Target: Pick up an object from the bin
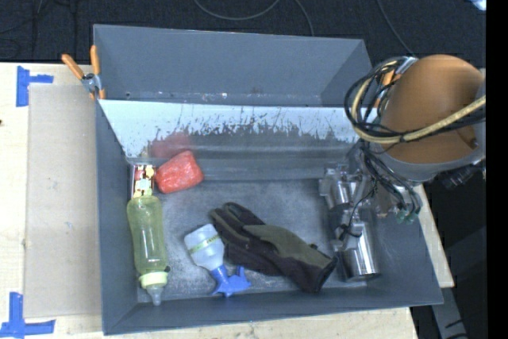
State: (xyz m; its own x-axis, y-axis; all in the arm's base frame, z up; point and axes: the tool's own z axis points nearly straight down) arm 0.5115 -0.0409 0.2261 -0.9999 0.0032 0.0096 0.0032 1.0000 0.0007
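The arm comes in from the right under its orange wrist cover (429, 103), looped with black and yellow cables. Its gripper (355, 254) is down inside the grey metal bin (238, 75), at the right end of the floor and close to the right wall. From this angle the metal body of the tool hides its tip, so I cannot tell how far the gripper is open or whether it has hold of anything.

Nearest to it is a dark glove (270, 248), black with an olive-green part. It lies flat across the near middle of the floor, and its right end is just beside the gripper; whether they touch I cannot tell.

Against the glove's left end lies a small clear bottle with a blue nozzle (211, 252). Further left, along the left wall, a longer clear bottle of yellowish liquid (148, 240) lies on its side. At its far end lies a small printed packet (143, 180), and just right of that a crumpled red lump (179, 171) near the far wall.
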